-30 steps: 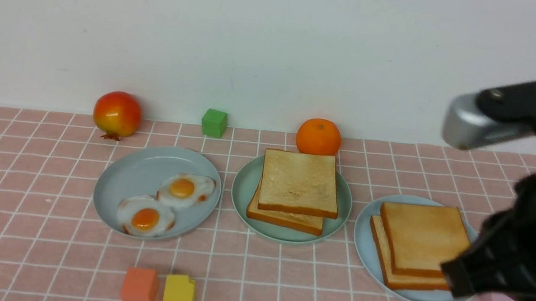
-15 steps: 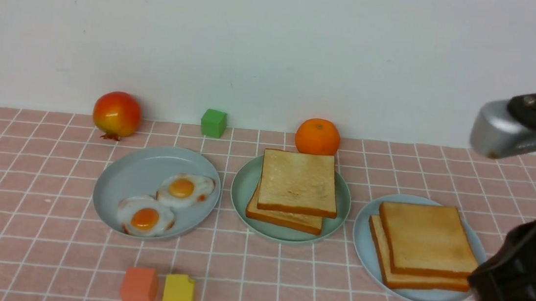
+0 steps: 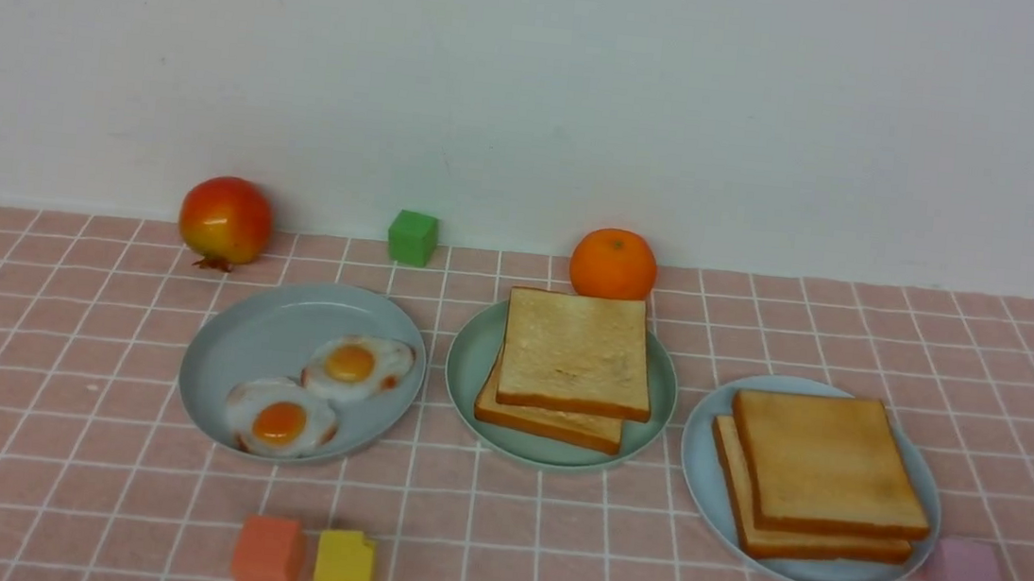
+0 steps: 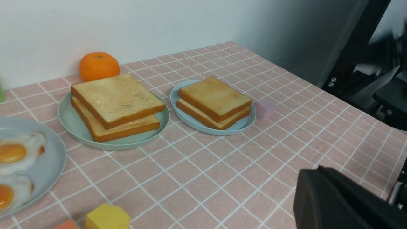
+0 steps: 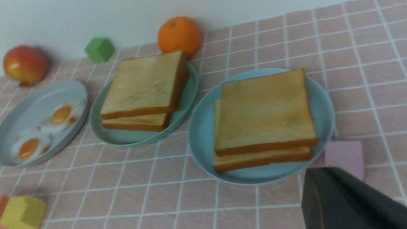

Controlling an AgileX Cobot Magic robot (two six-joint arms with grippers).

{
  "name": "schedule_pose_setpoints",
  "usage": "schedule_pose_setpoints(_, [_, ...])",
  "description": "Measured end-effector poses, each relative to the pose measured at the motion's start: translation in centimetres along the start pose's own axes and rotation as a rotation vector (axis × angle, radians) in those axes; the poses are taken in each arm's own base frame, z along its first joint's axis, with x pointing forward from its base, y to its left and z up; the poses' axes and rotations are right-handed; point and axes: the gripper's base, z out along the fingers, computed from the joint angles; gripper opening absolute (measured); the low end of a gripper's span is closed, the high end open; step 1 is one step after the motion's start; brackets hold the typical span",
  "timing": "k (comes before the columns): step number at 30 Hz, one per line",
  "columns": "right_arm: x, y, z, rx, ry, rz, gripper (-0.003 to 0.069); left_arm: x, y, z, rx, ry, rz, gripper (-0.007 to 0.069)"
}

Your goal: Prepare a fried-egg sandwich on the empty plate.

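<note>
Withdrawn from the front view, the right arm is gone; both grippers are closed, holding nothing; the fried-egg sandwich (image 3: 571, 368) sits on the mint plate (image 3: 472, 362), just before the orange (image 3: 614, 263); task seems done; next, only rest.

Bystanders on the pink checked worktop (image 3: 82, 476)

A pomegranate (image 3: 225, 220), green cube (image 3: 413, 237) and orange (image 3: 614, 263) line the back wall. A grey-blue plate (image 3: 266, 333) at left carries two fried eggs (image 3: 317, 393); another grey-blue plate (image 3: 700, 460) at right carries two plain toast slices (image 3: 822, 472), a pale pink cube (image 3: 964, 576) just beside it. Orange cube (image 3: 267, 556) and yellow cube (image 3: 345, 568) touch at the front.
</note>
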Motion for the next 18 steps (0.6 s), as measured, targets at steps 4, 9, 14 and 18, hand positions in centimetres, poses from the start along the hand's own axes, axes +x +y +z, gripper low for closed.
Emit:
schedule_pose_setpoints(4, [3.7, -1.4, -0.6, 0.044, -0.066, 0.016, 0.0004, 0.0, 0.0, 0.0, 0.0, 0.0, 0.0, 0.0013])
schedule_pose_setpoints(9, [6.6, -2.2, -1.0, 0.072, -0.121, -0.04, 0.0005, 0.0, 0.0, 0.0, 0.0, 0.001, 0.0, 0.0013])
schedule_pose_setpoints(14, [6.9, -2.3, -1.1, 0.078, -0.102, -0.072, 0.0005, 0.1, 0.0, 0.0, 0.003, 0.007, -0.003, 0.0013])
schedule_pose_setpoints(18, [6.9, -2.3, -1.1, 0.082, -0.104, -0.089, 0.0005, 0.1, 0.0, 0.0, 0.005, 0.015, -0.003, 0.0013])
